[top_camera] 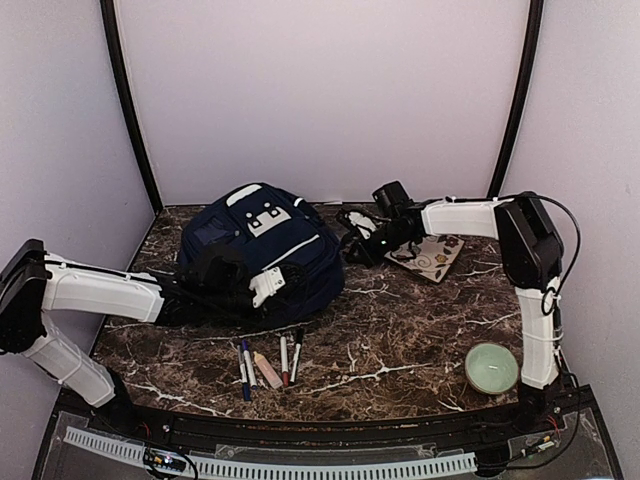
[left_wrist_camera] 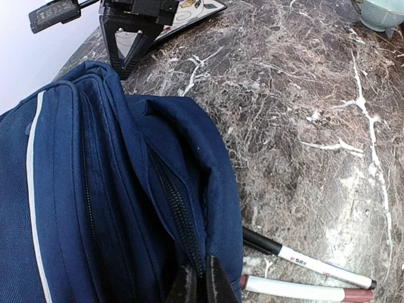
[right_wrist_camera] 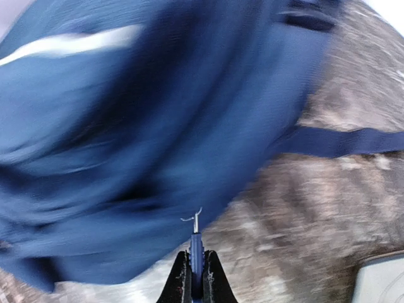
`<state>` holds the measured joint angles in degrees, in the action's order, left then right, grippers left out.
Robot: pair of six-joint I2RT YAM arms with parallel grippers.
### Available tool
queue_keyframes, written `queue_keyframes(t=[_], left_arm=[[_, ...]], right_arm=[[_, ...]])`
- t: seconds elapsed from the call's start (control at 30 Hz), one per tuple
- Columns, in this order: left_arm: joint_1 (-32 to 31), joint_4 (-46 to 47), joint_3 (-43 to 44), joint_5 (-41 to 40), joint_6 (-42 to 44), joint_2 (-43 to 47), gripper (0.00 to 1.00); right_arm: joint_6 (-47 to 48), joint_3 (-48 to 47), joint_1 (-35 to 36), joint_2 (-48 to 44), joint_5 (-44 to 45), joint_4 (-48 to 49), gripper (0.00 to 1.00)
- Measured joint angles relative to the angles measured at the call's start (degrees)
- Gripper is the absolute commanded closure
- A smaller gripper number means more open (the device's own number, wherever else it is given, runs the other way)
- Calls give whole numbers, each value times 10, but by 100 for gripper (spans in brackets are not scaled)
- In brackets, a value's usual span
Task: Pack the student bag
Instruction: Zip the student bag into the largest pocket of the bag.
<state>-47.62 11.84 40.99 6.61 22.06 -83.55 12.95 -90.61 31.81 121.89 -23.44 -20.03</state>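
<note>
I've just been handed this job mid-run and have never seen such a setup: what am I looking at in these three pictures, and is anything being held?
You are seeing two white robot arms, the left arm and the right arm, bolted at the near edge of a marble table. The wide picture looks down from above and behind them. The other two pictures come from a camera on each wrist. On the table lie the student bag, a row of pens, a patterned notebook and a green bowl. The left tool is shut on the bag's edge, beside an open zipper. The right tool is shut on a small blue tab of the bag. That picture is blurred, so I cannot say more.
</note>
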Motion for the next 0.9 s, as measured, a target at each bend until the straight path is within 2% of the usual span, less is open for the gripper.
queue_keyframes(t=[0.3,0.33,0.43,0.53,0.7,0.9], left_arm=[[0,-26,-23,-15,-16,37,100],[0,-27,-25,-20,-17,41,97],[-2,-30,-26,-38,-20,44,63],[-3,-39,-26,-56,-30,45,51],[-3,-47,-11,-42,-57,39,49],[-14,-11,92,-17,-104,-48,48]], right_arm=[[-26,-56,-25,53,20,5,100],[-28,-60,-26,56,20,4,100],[-31,-65,-28,59,14,3,100],[-33,-63,-33,59,10,8,100],[-34,-12,-39,37,-7,33,100],[-32,21,-39,4,-20,37,100]])
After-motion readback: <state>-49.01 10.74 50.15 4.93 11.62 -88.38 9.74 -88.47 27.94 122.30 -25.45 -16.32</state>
